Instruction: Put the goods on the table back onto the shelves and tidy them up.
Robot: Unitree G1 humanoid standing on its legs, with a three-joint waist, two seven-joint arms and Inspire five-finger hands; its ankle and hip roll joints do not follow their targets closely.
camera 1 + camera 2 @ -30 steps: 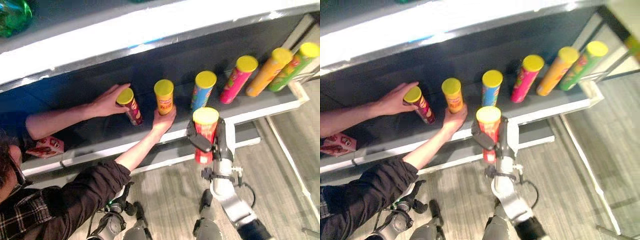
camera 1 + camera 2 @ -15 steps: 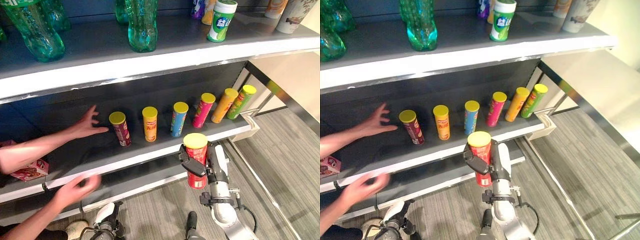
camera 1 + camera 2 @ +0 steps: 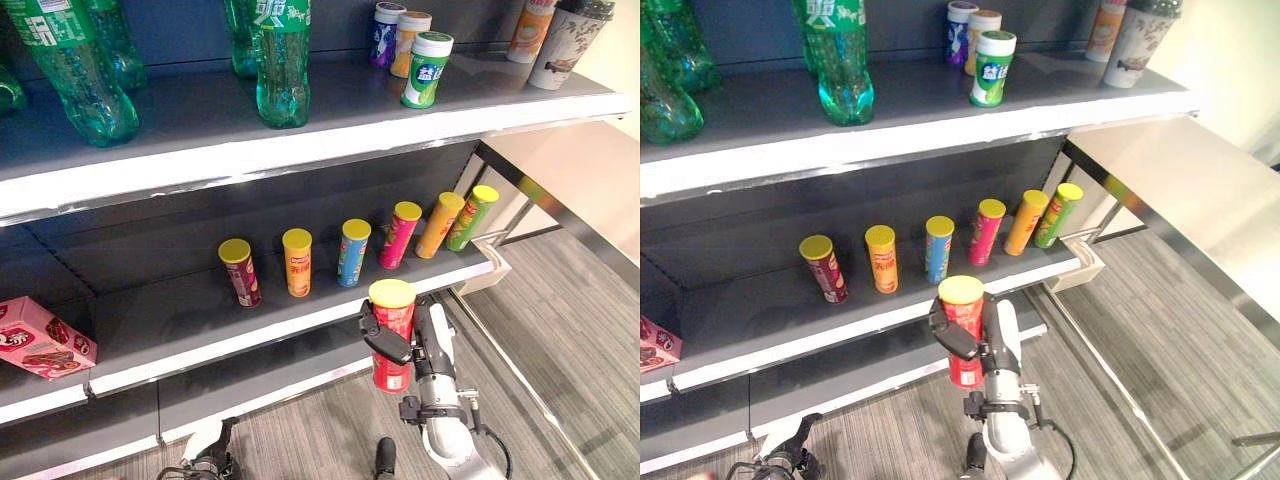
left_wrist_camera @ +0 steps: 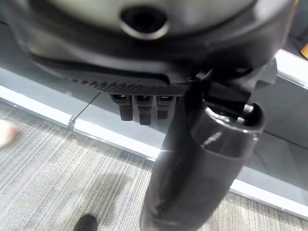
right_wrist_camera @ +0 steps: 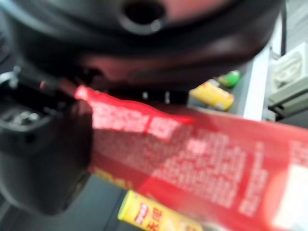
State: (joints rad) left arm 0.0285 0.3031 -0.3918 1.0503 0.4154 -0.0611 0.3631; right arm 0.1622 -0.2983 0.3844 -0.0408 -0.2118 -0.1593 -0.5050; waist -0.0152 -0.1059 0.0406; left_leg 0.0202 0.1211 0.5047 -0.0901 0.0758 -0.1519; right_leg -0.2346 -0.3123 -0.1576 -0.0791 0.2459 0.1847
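The left hand [image 4: 144, 103] hangs in front of a shelf [image 4: 57, 91], its short dark fingers [image 4: 139, 107] open under the palm with nothing in them. Its thumb [image 4: 202, 168] stands out beside them. Below the shelf's pale front edge lies grey striped carpet [image 4: 53, 183].

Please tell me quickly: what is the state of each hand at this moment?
Left hand: fingers open, holding nothing.
Right hand: closed around the red can, held upright in front of the shelf.
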